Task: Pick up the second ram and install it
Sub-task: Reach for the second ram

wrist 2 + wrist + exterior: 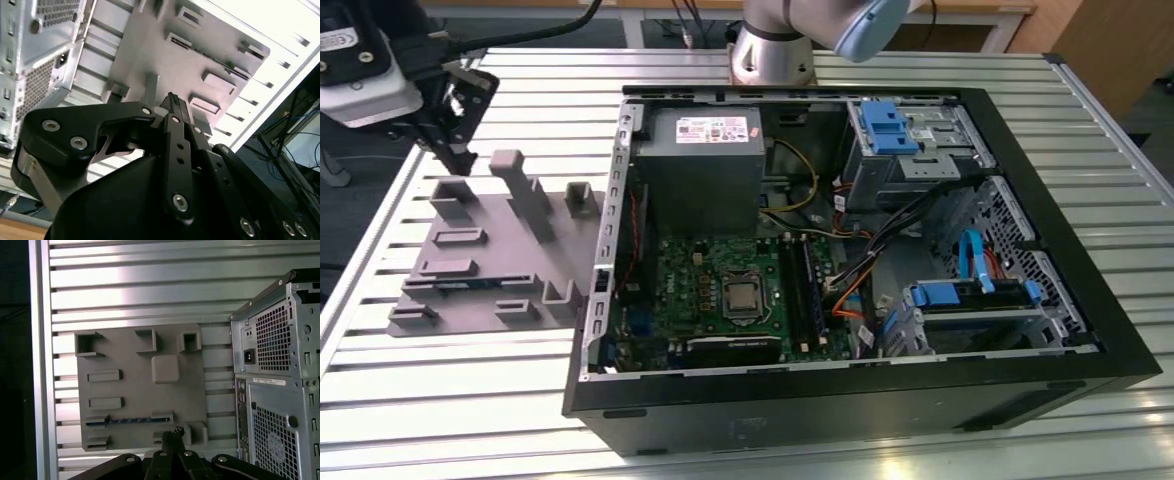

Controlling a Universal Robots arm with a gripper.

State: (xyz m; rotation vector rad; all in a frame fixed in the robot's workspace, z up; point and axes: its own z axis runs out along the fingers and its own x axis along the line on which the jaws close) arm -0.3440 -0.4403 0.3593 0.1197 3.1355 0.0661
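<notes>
The second ram (127, 420) is a thin dark green-blue stick lying in a long slot of the grey moulded tray (132, 395). In the exterior view the ram (447, 284) shows as a dark line near the tray's (494, 272) front. My gripper (458, 160) hangs above the tray's far end, apart from the ram, and its fingers meet at a point with nothing between them. In both wrist views the gripper (175, 432) (172, 99) is shut and empty over the tray (145, 45).
The open computer case (854, 400) lies on the slatted metal table (454, 400) at the exterior view's right of the tray, with the motherboard (720, 290) and black slot strips (797, 290) inside. The case's rear panel (275, 365) stands close beside the tray.
</notes>
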